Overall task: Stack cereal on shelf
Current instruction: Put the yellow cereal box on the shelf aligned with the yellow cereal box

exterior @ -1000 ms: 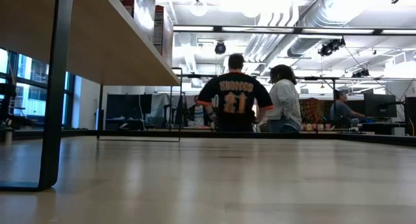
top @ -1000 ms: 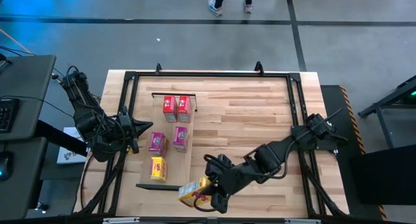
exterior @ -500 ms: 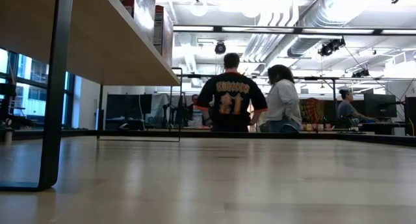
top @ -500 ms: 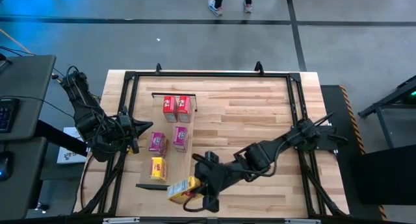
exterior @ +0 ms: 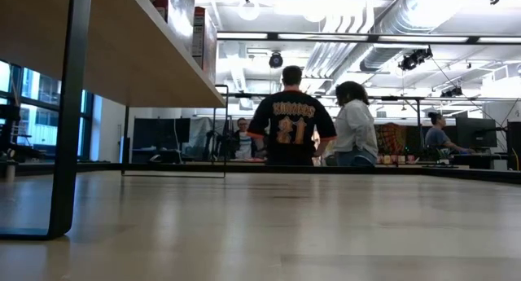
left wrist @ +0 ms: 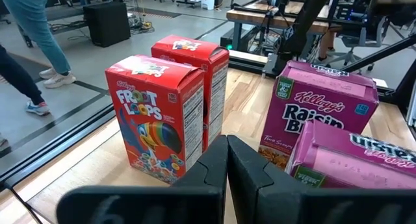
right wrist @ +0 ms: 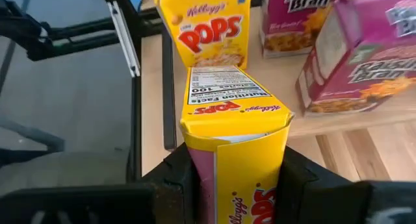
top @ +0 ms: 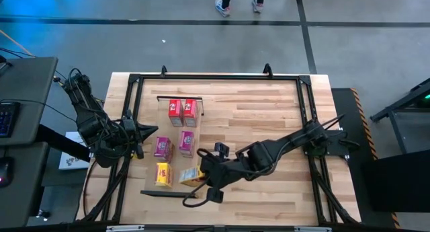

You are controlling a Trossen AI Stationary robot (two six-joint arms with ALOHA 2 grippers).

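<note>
The shelf [top: 173, 128] is a pale wood panel with black rails on the table's left half. Five cereal boxes stand on it: two red [top: 183, 108], two pink [top: 174, 145] and one yellow [top: 163, 173]. A sixth, yellow box [top: 193, 176] is in my right gripper [top: 201, 179], at the shelf's near right edge beside the standing yellow box [right wrist: 208, 26]. My left gripper [top: 138, 133] waits shut at the shelf's left side, facing the red boxes [left wrist: 159, 117]. In the low view only the shelf's underside [exterior: 122, 53] and box edges show. My right gripper is shut on the yellow box [right wrist: 234, 152], pinching two opposite sides between the left finger [right wrist: 179, 178] and right finger [right wrist: 296, 178]. The fingers come slanting down from the table's right. The box points its free end [right wrist: 227, 94] at the standing yellow box, nutrition panel up.
A black frame [top: 215, 77] runs around the tabletop. The bare striped wood to the right of the shelf [top: 262, 118] has free room. People stand in the room beyond the table [exterior: 293, 130], and feet show past the far edge [top: 238, 3].
My right gripper has carried the yellow box from near the table's near edge to the left and then toward the far edge, to the shelf's near right part beside the standing yellow box. The hold stayed shut on the box.
</note>
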